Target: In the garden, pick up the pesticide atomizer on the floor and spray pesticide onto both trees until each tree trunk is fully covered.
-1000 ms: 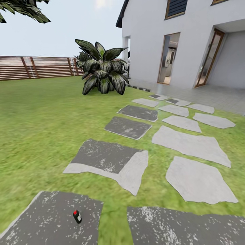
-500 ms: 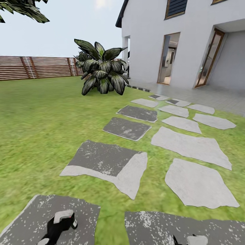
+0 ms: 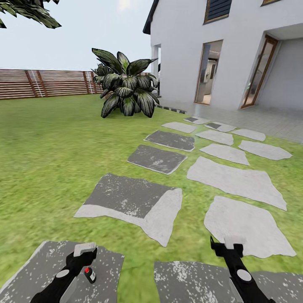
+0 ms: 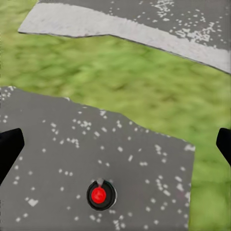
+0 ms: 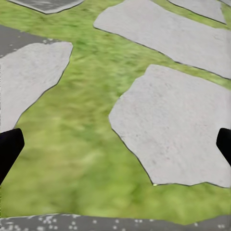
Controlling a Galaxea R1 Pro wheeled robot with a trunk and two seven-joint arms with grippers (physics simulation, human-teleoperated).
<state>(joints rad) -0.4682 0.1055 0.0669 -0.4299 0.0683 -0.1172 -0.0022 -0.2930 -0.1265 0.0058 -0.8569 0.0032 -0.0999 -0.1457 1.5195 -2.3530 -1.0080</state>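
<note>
The pesticide atomizer [image 3: 89, 275], a tiny black bottle with a red spot on top, stands upright on a dark grey paving stone [image 3: 50, 261] at the lower left of the head view. My left gripper [image 3: 85, 251] hangs open just above and beyond it, not touching. Seen from above in the left wrist view, the atomizer [image 4: 101, 195] sits below the wide gap of the left gripper [image 4: 115, 147]. My right gripper [image 3: 227, 246] is open over grass and stones; the right gripper [image 5: 115, 144] holds nothing. Dark jagged tree foliage [image 3: 29, 12] shows at the upper left; the trunks are out of view.
Grey stepping stones [image 3: 235, 181] lead across the lawn [image 3: 50, 147] to the white house [image 3: 227, 50] and its paved terrace. A broad-leaved palm-like plant [image 3: 126, 88] stands ahead at mid distance. A brown slatted fence [image 3: 42, 83] closes the far left.
Both arms have risen into the head view. The left gripper covered the atomizer half a second ago; now it reaches just past it and the bottle shows again. The camera shifted slightly earlier.
</note>
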